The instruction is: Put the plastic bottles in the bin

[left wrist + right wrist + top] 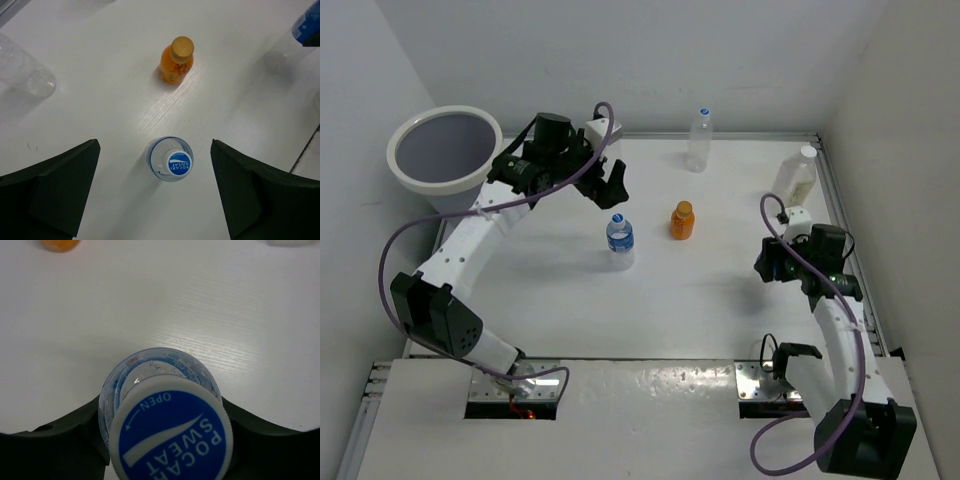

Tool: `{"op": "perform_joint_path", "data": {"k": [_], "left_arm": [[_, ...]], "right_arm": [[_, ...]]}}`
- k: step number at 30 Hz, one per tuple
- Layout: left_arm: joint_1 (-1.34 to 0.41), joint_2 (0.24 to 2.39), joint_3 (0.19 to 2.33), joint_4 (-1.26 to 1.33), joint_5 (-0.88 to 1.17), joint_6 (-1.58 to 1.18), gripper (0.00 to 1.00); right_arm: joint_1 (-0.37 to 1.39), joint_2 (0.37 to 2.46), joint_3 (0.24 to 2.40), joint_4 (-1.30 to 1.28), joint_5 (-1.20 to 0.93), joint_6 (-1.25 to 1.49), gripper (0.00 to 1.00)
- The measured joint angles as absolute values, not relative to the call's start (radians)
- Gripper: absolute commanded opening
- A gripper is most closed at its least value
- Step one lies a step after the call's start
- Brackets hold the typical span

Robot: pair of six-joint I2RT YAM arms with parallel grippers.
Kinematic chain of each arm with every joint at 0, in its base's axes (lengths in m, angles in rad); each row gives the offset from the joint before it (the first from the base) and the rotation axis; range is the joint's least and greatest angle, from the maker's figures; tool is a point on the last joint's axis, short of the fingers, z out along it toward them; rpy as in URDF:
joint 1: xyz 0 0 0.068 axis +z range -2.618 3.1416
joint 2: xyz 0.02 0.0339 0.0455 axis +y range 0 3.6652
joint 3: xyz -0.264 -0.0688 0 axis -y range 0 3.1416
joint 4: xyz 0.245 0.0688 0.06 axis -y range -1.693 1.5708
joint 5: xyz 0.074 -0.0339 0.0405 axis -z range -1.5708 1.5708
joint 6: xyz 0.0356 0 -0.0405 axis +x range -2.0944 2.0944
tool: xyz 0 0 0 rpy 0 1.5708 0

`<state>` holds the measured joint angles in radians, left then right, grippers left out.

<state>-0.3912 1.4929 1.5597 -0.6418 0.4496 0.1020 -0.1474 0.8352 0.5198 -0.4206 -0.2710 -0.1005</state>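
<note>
My right gripper [165, 427] is shut on a clear plastic bottle with a blue cap [170, 440], its fingers [80, 432] pressed against both sides. In the top view that gripper [775, 262] sits at the right and covers the bottle. My left gripper [608, 185] hangs open above another blue-capped bottle [620, 240], which stands upright below the wide fingers [55, 185] without touching them [170, 159]. An orange bottle [682, 220] stands mid-table. A clear bottle [698, 140] is at the back and a whitish one [797, 177] at the far right. The grey bin [445, 148] stands at the back left.
Raised table edges run along the back and right side [840, 200]. White walls close in behind and on both sides. The left arm [470, 235] arcs across the left part of the table, next to the bin.
</note>
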Motion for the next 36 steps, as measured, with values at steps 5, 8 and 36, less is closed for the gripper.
{"op": "perform_joint_path", "data": {"k": [5, 8, 36], "left_arm": [[-0.376, 1.475, 1.527, -0.645, 0.596, 0.151, 0.97], [-0.414, 1.473, 1.528, -0.639, 0.658, 0.151, 0.97], [-0.863, 1.534, 1.646, -0.552, 0.301, 0.041, 0.94]], "right_arm": [[-0.151, 0.890, 0.688, -0.470, -0.407, 0.031, 0.16], [-0.115, 0.937, 0.844, -0.433, -0.494, 0.173, 0.11], [0.240, 1.232, 1.230, -0.148, -0.578, 0.688, 0.02]]}}
